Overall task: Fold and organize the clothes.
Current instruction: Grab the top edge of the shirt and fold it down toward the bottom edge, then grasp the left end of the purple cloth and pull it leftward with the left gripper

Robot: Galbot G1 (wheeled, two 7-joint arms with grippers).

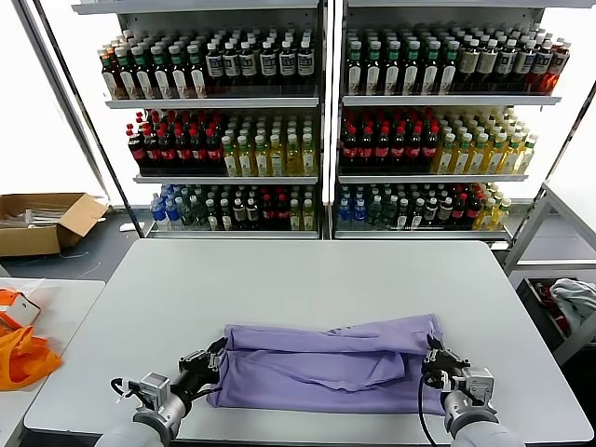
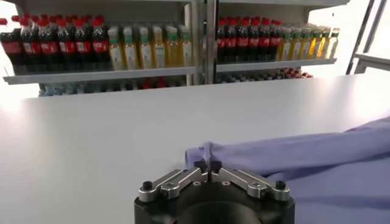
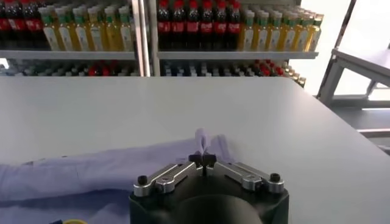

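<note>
The lavender T-shirt (image 1: 326, 363) lies folded into a long band near the front edge of the grey table (image 1: 307, 279); its printed graphic is hidden. My left gripper (image 1: 216, 358) is shut on the shirt's left end, pinching a fold of fabric (image 2: 204, 152) between its fingertips (image 2: 200, 165). My right gripper (image 1: 431, 358) is shut on the shirt's right end, with a pinch of cloth (image 3: 202, 141) standing up between its tips (image 3: 195, 159). Both ends are held just above the table.
Shelves of bottled drinks (image 1: 317, 121) stand behind the table. An orange bag (image 1: 20, 349) lies on a side table at the left, with a cardboard box (image 1: 42, 222) on the floor beyond. A grey-white cloth bundle (image 1: 575, 300) sits at the right.
</note>
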